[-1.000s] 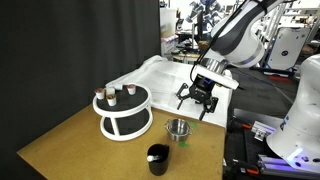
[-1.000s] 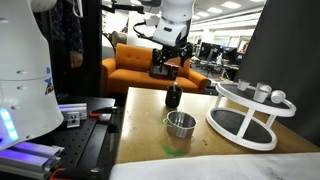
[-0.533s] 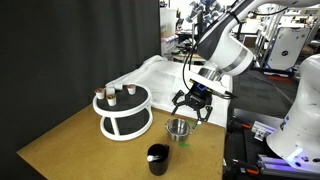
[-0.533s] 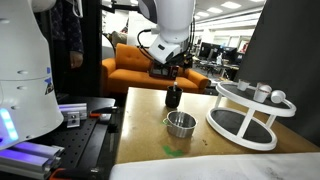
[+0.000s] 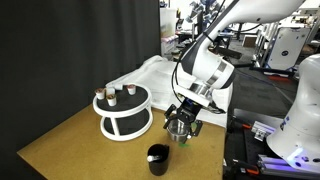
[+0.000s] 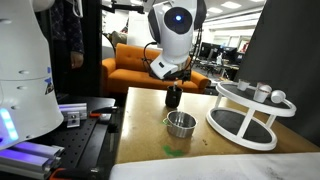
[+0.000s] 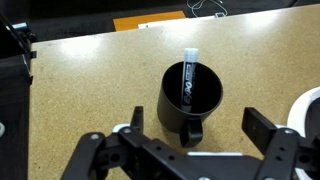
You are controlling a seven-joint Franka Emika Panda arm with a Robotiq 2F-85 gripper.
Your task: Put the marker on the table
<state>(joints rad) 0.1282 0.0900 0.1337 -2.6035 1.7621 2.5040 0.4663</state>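
Marker (image 7: 189, 75): dark barrel with a whitish end, standing tilted inside the black cup (image 7: 192, 100) on the tan wooden table (image 7: 90, 80) (whitish tip pokes past the rim). Gripper (image 7: 190, 145): fingers spread wide, holding nothing; the wrist view shows the cup between them.

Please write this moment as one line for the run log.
phase: pre-grasp | gripper: open, above black cup | marker: inside black cup, not held | table: marker not yet on it
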